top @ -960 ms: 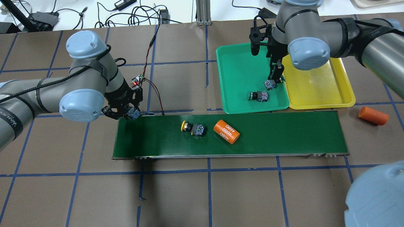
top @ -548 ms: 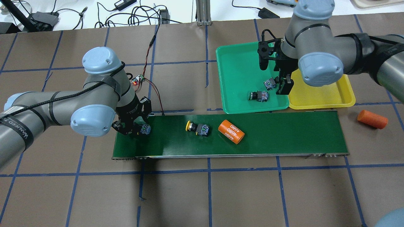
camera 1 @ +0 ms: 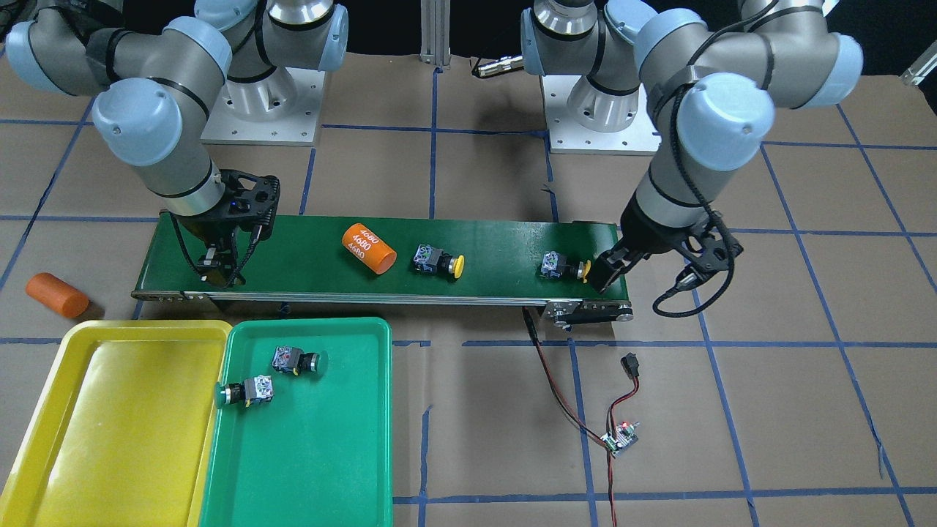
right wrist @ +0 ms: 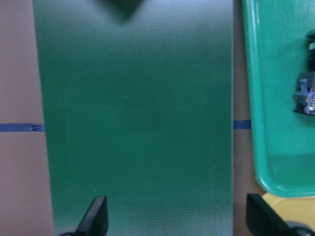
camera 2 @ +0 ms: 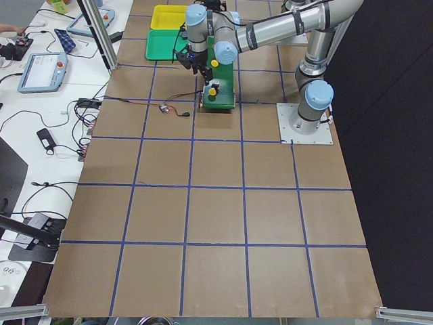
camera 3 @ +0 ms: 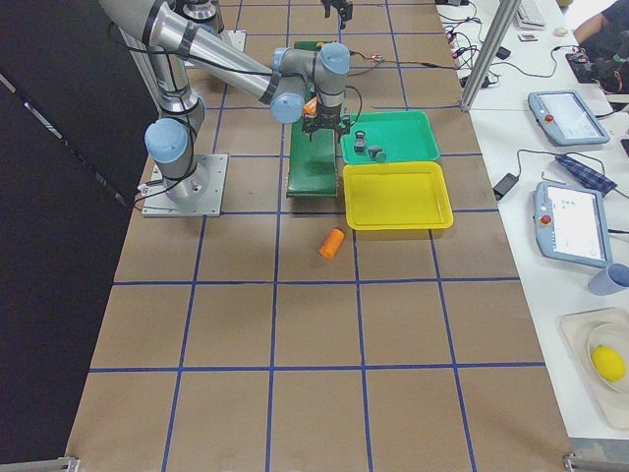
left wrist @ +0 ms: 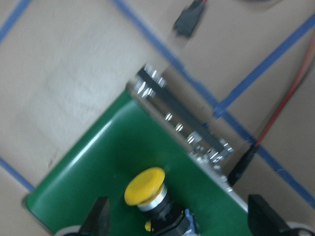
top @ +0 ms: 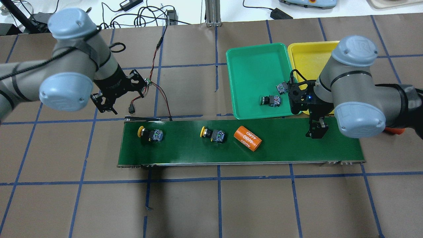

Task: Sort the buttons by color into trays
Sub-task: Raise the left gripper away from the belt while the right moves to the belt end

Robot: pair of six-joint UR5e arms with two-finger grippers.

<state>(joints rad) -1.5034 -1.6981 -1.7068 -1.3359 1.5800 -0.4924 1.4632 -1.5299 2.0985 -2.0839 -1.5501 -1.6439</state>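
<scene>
Two yellow buttons lie on the conveyor belt (top: 281, 145): one (top: 148, 134) at its left end, one (top: 213, 134) near the middle. Two green buttons (top: 271, 100) (top: 282, 87) lie in the green tray (top: 251, 66). The yellow tray (top: 307, 56) beside it holds nothing that I can see. My left gripper (camera 1: 606, 274) is open and empty, raised by the belt's left end; its wrist view shows the yellow button (left wrist: 147, 189) between the spread fingers. My right gripper (top: 316, 133) is open and empty over the belt's bare right part.
An orange cylinder marked 4680 (top: 248, 138) lies on the belt right of the middle button. A second orange cylinder (camera 1: 57, 295) lies on the table past the belt's right end. A small circuit board with wires (camera 1: 618, 439) lies beyond the belt's left end.
My left gripper let go of a yellow button on the belt's left end and lifted away. My right gripper moved from the green tray to over the belt. The middle button and cylinder drifted right.
</scene>
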